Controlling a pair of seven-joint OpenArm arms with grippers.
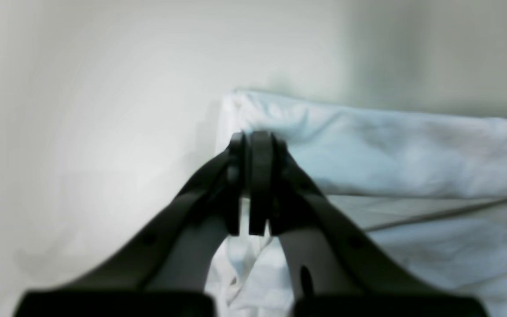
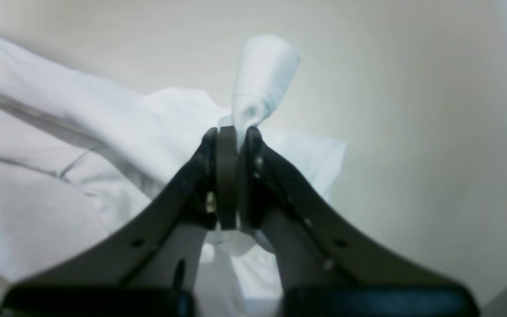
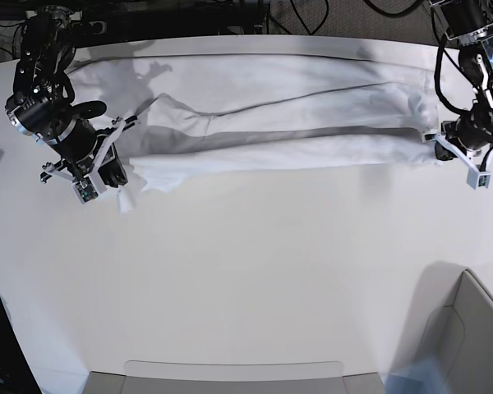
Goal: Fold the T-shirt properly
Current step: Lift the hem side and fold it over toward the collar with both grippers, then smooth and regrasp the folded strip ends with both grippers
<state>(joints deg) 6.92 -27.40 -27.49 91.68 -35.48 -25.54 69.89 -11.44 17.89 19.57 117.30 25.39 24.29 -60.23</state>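
Nearest the right wrist camera, the right claw (image 2: 236, 136) is pinched shut on a twisted corner of the white T-shirt (image 2: 60, 176), a small cone of cloth poking up just past its tips. The left claw (image 1: 258, 138) is likewise closed on a cloth edge, the fabric running away to one side of its tips. Beyond both, the T-shirt (image 3: 287, 123) lies stretched as a long band between the claws on the tabletop (image 3: 255, 271). To fold well, both claws should probably travel together, keeping the held edge taut and level. Both wrist views are blurred; sleeves and collar cannot be made out.
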